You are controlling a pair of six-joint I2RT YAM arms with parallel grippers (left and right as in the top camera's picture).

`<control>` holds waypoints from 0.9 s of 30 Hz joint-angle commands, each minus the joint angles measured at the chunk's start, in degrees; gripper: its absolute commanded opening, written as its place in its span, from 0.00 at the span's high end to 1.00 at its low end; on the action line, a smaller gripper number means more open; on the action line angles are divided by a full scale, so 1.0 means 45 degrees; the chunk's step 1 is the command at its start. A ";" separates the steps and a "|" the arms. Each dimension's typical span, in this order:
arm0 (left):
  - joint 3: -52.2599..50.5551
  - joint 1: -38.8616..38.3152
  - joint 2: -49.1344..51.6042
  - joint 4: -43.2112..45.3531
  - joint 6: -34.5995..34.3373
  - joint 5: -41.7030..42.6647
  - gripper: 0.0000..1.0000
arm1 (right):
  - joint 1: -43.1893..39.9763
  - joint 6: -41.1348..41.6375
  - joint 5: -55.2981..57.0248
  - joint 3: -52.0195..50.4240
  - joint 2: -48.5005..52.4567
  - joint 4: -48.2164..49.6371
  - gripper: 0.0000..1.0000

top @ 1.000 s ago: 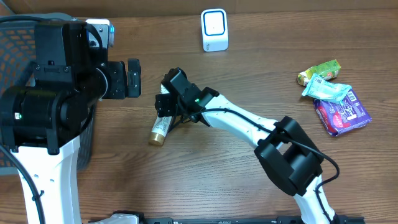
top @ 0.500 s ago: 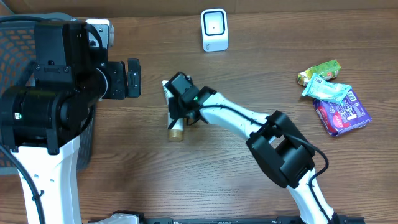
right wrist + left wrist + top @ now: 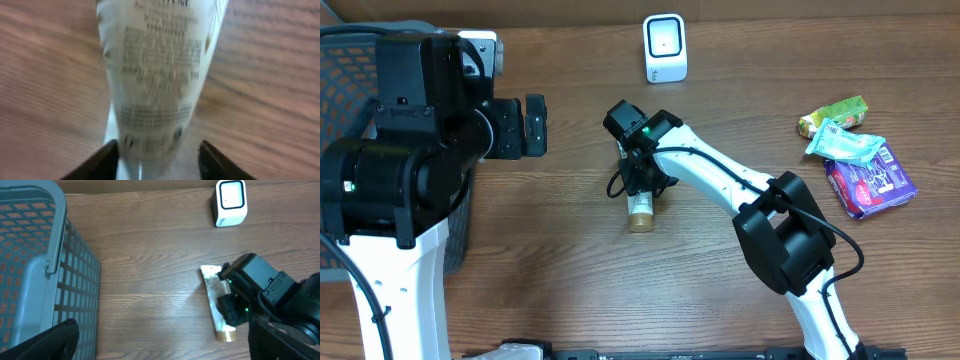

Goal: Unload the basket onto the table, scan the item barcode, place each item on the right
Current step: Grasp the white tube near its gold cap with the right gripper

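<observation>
The item is a white tube [image 3: 640, 205] with a gold cap, lying on the wooden table with its cap toward the near edge. My right gripper [image 3: 642, 180] hovers over its upper half. In the right wrist view the printed tube [image 3: 160, 75] lies between the fingers [image 3: 102, 162]. The left finger touches it, and a gap shows on the right side, so the jaws stand open around it. The white scanner [image 3: 665, 47] stands at the back centre. My left gripper [image 3: 533, 125] is wide open, apart from the tube [image 3: 212, 287], holding nothing.
A grey mesh basket [image 3: 45, 270] fills the left side. Snack packets lie at the right: a green one [image 3: 832, 115], a pale blue one [image 3: 845, 145] and a purple one [image 3: 870, 182]. The scanner [image 3: 230, 202] faces the overhead camera.
The right gripper swung the tube from pointing lower-left to pointing at the near edge and shifted it right. The left arm has stayed still.
</observation>
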 commanded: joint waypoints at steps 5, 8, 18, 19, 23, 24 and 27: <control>0.0107 0.0073 -0.0019 0.0019 0.0097 -0.0029 0.00 | -0.0194 -0.0767 0.0185 0.3721 -0.0680 -0.1991 0.83; 0.0107 0.0073 -0.0019 0.0015 0.0097 -0.0029 0.00 | -0.0194 -0.0136 0.0185 0.3575 -0.0593 -0.1583 0.96; 0.0107 0.0073 -0.0019 0.0019 0.0097 -0.0029 0.00 | -0.0194 0.3356 0.1316 0.0874 -0.0073 0.0204 0.96; 0.0107 0.0073 -0.0019 0.0019 0.0097 -0.0029 0.00 | -0.0194 0.3356 0.1316 0.0724 -0.0073 0.0364 0.96; 0.0107 0.0073 -0.0019 0.0019 0.0097 -0.0029 0.00 | -0.0189 0.3356 0.1035 0.0340 -0.0029 0.0889 0.96; 0.0107 0.0073 -0.0019 0.0015 0.0097 -0.0029 0.00 | -0.0189 0.3356 0.0942 0.0340 -0.0010 0.0928 0.96; 0.0107 0.0073 -0.0019 0.0015 0.0097 -0.0024 0.00 | -0.0175 0.3356 0.0835 0.0340 -0.0005 0.0937 0.96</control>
